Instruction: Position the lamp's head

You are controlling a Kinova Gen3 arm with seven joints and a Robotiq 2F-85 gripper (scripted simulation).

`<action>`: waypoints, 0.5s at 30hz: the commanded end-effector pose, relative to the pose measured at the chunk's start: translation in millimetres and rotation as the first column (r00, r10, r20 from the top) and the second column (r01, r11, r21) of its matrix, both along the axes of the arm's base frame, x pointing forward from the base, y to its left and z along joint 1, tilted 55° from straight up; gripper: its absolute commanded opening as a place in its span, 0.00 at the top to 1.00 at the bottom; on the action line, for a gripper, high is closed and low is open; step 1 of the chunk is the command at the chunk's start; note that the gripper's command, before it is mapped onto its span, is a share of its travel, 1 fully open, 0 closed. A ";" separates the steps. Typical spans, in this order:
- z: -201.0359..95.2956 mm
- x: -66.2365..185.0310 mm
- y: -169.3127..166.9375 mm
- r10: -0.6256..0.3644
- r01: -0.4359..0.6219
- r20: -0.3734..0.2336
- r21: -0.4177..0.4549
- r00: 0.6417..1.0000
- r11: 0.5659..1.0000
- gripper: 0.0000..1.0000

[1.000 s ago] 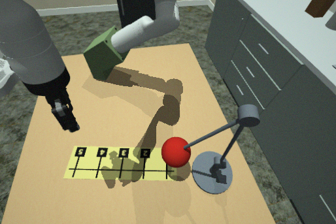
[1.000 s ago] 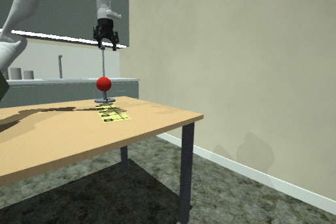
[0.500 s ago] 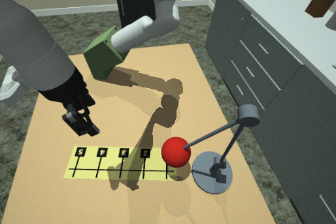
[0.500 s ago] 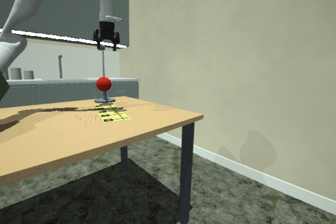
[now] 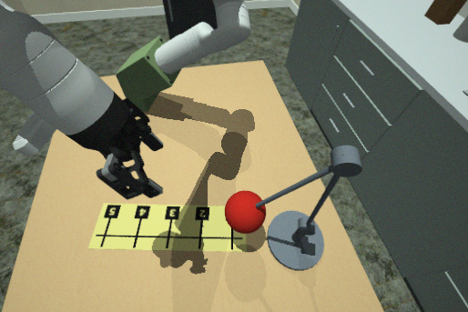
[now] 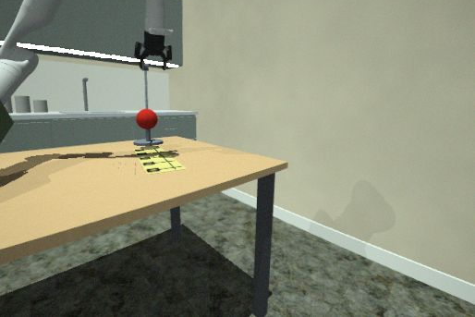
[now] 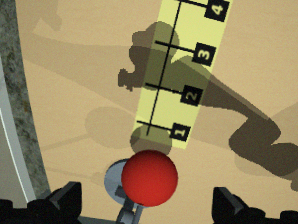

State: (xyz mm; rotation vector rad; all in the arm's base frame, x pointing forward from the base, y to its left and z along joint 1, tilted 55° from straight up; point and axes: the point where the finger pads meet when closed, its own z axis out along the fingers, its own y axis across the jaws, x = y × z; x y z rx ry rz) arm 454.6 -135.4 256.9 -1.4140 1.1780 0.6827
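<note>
The lamp has a red ball head (image 5: 245,211), thin grey arms, an elbow joint (image 5: 346,160) and a round grey base (image 5: 295,240) on the bench. The head hangs above the bench near mark 1 at the near end of the yellow strip (image 5: 166,233), which bears a long line with marks numbered 1 to 5. My gripper (image 5: 129,184) is open and empty, high above the bench. In the exterior view it (image 6: 152,58) stands well above the head (image 6: 146,118). The wrist view shows the head (image 7: 149,177) below, between my two fingers, with marks 1 to 4 beyond it.
A green box (image 5: 143,79) sits on the robot arm over the bench's far side. Grey cabinets with a white counter (image 5: 387,52) stand to the right of the bench. The bench edge is close behind the lamp's base.
</note>
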 end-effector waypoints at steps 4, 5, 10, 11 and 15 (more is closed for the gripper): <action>21.4 8.6 2.9 -0.004 0.009 -0.048 0.104 0.999 0.995 0.00; 25.8 9.8 3.5 -0.004 0.011 -0.058 0.123 0.998 0.992 0.00; 43.6 14.6 5.6 -0.004 0.023 -0.097 0.200 0.995 0.980 0.00; 43.6 14.6 5.6 -0.004 0.023 -0.097 0.200 0.995 0.980 0.00; 60.5 21.9 2.6 0.000 0.038 -0.136 0.275 0.991 0.961 0.00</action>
